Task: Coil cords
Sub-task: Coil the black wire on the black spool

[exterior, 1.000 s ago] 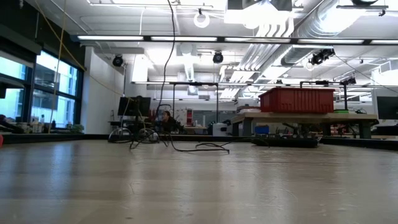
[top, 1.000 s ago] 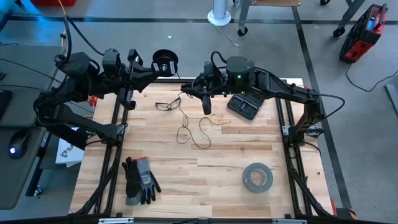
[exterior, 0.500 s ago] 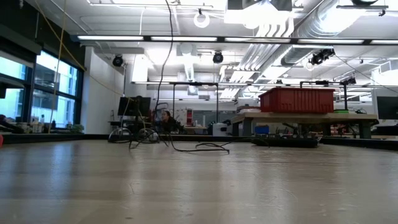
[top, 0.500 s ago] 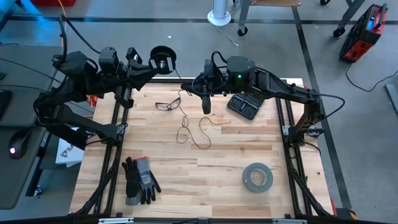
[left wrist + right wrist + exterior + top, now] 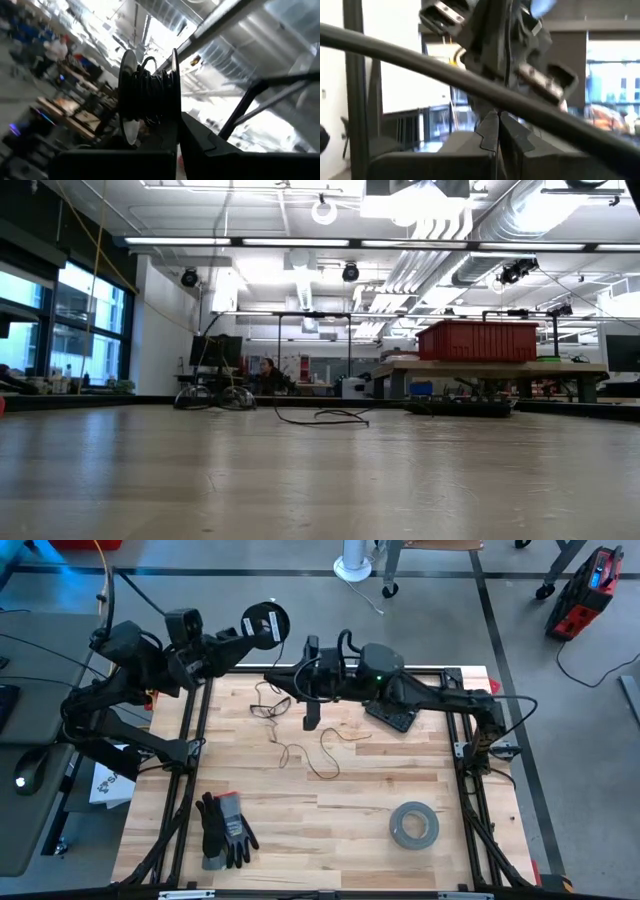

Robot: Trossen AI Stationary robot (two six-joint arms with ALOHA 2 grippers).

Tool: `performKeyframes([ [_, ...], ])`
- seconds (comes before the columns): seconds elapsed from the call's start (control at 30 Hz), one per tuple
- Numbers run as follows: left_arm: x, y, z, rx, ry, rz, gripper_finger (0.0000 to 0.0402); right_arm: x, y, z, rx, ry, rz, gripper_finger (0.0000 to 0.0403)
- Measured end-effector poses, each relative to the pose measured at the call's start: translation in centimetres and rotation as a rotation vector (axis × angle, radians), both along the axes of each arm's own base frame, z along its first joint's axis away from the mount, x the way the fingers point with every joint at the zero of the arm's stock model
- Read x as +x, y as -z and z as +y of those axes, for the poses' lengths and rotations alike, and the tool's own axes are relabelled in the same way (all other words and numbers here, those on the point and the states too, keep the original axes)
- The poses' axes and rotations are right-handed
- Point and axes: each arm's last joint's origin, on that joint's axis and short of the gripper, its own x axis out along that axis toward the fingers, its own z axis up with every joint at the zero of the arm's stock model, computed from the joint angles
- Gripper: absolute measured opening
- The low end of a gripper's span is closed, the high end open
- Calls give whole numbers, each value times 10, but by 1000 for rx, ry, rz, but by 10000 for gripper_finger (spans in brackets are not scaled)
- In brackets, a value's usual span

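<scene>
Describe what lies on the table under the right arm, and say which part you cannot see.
Under the right arm, the dark keypad-like device shows only its lower edge; the rest is covered. Beneath the right gripper, the thin cord trails in loose loops across the wood.

No text, label, brand, number or sign is showing clearly enough to read in any view.
</scene>
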Motion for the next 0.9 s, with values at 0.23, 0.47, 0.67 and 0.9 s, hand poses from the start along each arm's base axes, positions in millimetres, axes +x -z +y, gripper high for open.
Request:
performKeyframes([
  [0.23,3,1,0,-224,106,-23,1,14,6,0,-3,-18,-128,1],
  [0.47,10,9,-1,-377,190,41,1,11,0,3,-38,-11,-202,0],
  [0.67,11,13,0,-514,239,59,1,11,0,2,-55,-3,-212,0],
  [0.9,11,13,-6,-602,299,59,1,11,0,0,-99,104,-214,0],
])
